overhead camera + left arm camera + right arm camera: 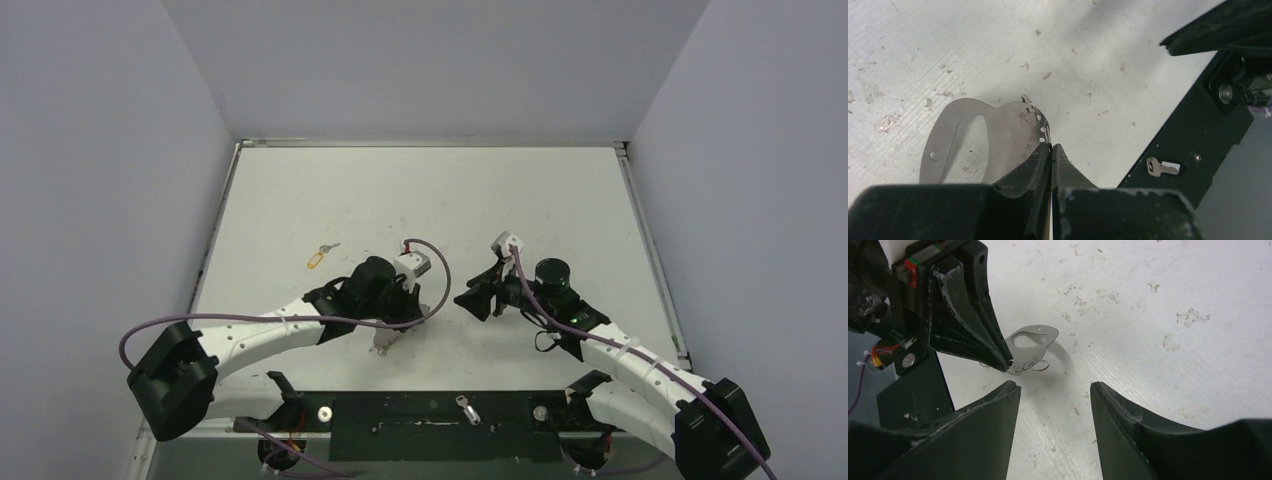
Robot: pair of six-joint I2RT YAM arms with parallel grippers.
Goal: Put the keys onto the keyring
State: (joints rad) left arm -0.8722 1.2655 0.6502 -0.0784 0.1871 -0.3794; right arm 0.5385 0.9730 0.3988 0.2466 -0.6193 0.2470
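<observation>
We saw the left gripper [1051, 150] clamped on the keyring [998, 135], whose loop reached toward ten o'clock from the tips. The right gripper [1054, 387] stood jaws apart and empty, the keyring near at eleven o'clock. The yellow-tagged key [318, 258] lay well apart, at ten o'clock of the left gripper.

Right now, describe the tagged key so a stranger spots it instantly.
Find the white table, then the left arm. Left of its wrist, farther back, a small key lies alone. Its yellow tag distinguishes it from the bare silver key on the black base strip.
</observation>
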